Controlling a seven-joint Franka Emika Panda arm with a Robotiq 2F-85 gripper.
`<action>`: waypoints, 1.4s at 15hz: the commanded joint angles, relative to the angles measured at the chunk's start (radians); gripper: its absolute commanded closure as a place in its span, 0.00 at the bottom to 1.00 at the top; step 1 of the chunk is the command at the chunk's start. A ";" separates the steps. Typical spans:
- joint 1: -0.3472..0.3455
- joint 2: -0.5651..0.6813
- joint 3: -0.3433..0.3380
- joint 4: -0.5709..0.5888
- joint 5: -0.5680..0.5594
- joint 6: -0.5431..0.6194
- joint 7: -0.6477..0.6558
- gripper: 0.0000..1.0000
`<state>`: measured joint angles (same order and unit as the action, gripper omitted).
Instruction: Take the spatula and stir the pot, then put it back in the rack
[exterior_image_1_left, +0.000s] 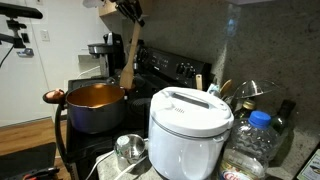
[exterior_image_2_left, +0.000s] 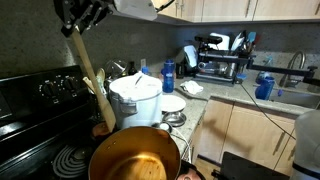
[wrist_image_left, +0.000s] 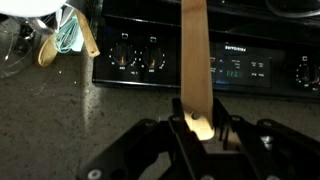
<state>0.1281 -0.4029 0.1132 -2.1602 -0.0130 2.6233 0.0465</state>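
Note:
My gripper (exterior_image_1_left: 129, 12) is shut on the handle end of the light tan wooden spatula (exterior_image_1_left: 129, 55) and holds it hanging down, high above the stove. Its blade end reaches the far rim of the dark blue pot (exterior_image_1_left: 90, 108) with the orange-copper inside. In an exterior view the gripper (exterior_image_2_left: 78, 17) holds the spatula (exterior_image_2_left: 90, 70) slanting down behind the pot (exterior_image_2_left: 133, 157). In the wrist view the spatula (wrist_image_left: 195, 60) runs up from between my fingers (wrist_image_left: 197, 122) over the stove's control panel.
A white rice cooker (exterior_image_1_left: 190, 125) stands beside the pot, with a small steel cup (exterior_image_1_left: 129, 150) in front and a water bottle (exterior_image_1_left: 252, 140) beside it. Other wooden utensil tips (exterior_image_1_left: 215, 88) show behind the cooker. The black stove back panel (wrist_image_left: 190, 60) has knobs.

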 joint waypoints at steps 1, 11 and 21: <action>-0.033 0.070 0.008 0.103 -0.013 0.046 0.015 0.92; -0.237 0.213 0.085 0.145 -0.368 0.336 0.215 0.92; -0.250 0.239 0.074 0.120 -0.448 0.368 0.257 0.92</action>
<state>-0.1218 -0.1637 0.1871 -2.0404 -0.4607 2.9916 0.3037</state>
